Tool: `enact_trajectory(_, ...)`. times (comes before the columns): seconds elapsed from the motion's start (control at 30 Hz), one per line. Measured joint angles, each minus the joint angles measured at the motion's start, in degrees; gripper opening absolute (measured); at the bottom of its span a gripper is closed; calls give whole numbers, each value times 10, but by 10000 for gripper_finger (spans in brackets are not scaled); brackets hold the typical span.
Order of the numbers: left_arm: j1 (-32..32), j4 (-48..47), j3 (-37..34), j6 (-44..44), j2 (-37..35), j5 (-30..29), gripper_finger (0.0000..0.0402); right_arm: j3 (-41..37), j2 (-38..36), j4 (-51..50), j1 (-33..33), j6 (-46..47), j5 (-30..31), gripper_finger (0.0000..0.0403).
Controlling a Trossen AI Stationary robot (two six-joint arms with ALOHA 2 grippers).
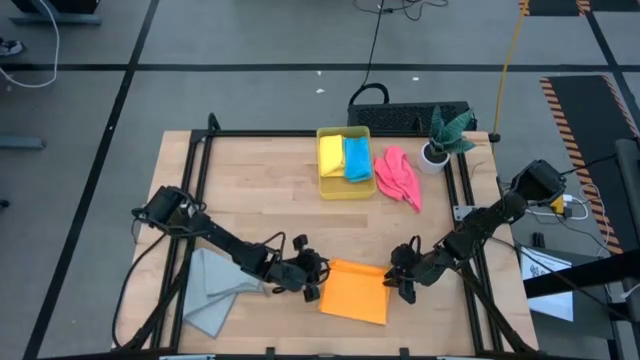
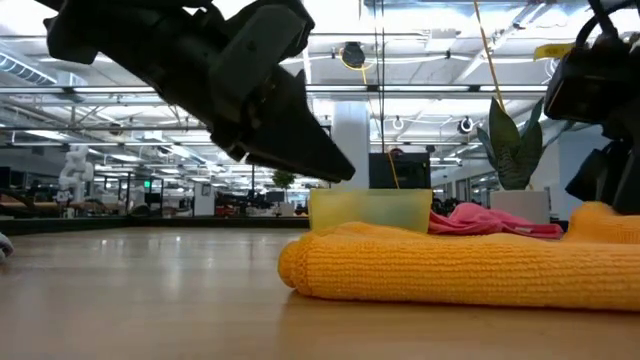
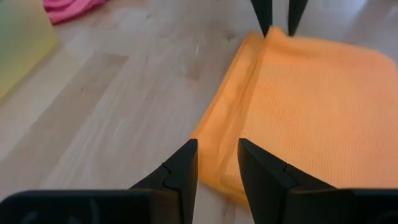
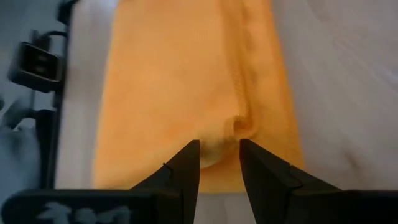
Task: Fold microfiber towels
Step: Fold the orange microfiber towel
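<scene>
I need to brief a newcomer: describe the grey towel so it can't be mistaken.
Start at the wooden table and go to its near left corner, beside the left arm. The light grey towel lies there loosely spread, left of the orange towel that sits between the left gripper and right gripper. It is the only grey cloth.

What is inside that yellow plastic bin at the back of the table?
The bin holds two folded towels side by side: a yellow towel and a blue towel. Anything beneath them is covered and cannot be seen.
</scene>
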Motion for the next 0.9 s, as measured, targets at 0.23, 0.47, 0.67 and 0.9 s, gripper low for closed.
enact_trajectory(0.23, 6, 40, 0, 15, 0, 19, 115, 0, 23, 18, 0, -27, 5, 93)
enact_trajectory(0.47, 11, 38, 0, 14, 0, 19, 115, 8, 77, 88, 0, -48, -2, 47)
enact_trajectory(0.67, 11, 36, 0, 10, 0, 19, 115, 8, 60, 95, 0, -93, 0, 19)
enact_trajectory(0.9, -30, 71, 0, 141, 0, -60, 115, 8, 41, 96, 9, -134, 28, 2)
